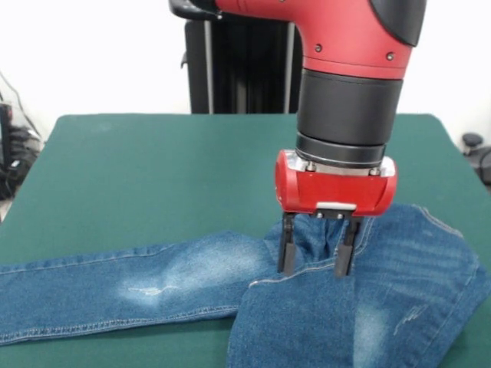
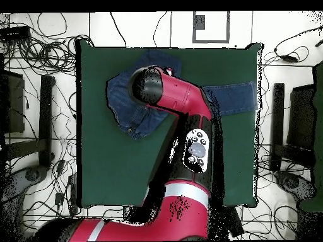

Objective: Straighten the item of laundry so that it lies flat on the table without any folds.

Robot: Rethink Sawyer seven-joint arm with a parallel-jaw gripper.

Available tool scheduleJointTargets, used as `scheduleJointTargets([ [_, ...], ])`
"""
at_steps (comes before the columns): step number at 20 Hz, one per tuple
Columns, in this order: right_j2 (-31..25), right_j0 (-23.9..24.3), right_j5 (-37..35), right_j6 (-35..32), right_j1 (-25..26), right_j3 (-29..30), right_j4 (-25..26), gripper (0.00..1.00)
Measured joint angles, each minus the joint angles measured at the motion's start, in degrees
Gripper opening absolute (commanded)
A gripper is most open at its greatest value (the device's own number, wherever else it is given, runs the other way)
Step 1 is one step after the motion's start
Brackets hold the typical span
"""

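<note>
The blue denim jeans (image 1: pixel 368 307) lie at the near side of the dark green table (image 1: pixel 153 176). One leg runs out flat to the left, with a faded whitish patch. The other part is folded over itself at the right. My gripper (image 1: pixel 318 268) points down at a slight tilt with its two black fingers (image 1: pixel 287 245) apart, the tips at the denim near the crotch fold. It holds nothing that I can see. In the overhead view the jeans (image 2: pixel 135 104) lie at the table's far side and the arm hides their middle. One leg (image 2: pixel 236 97) sticks out to the right.
The arm (image 2: pixel 189 126) crosses the table (image 2: pixel 113 170) from its base at the bottom. Cables and stands surround the table on the floor. The black pedestal (image 1: pixel 238 69) stands behind the table's far edge.
</note>
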State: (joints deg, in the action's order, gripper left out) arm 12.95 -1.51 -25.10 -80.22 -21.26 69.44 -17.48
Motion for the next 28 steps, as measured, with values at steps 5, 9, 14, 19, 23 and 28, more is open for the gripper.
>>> scheduleJointTargets([
  [5, 0.0, 0.1, 0.0, 0.0, 0.0, 0.0, 0.0, 1.0],
  [9, 0.0, 0.1, 0.0, 0.0, 0.0, 0.3, 0.0, 1.0],
  [14, -0.1, 0.1, 0.0, 0.0, -0.2, 1.0, 0.0, 1.0],
  [19, -0.2, 0.1, 0.0, 0.0, -0.4, 1.8, 0.0, 1.0],
  [23, -0.2, 0.1, 0.0, 0.0, -0.5, 2.6, 0.0, 1.0],
  [28, -0.4, 0.1, 0.0, 0.0, -0.5, 2.7, 0.0, 1.0],
])
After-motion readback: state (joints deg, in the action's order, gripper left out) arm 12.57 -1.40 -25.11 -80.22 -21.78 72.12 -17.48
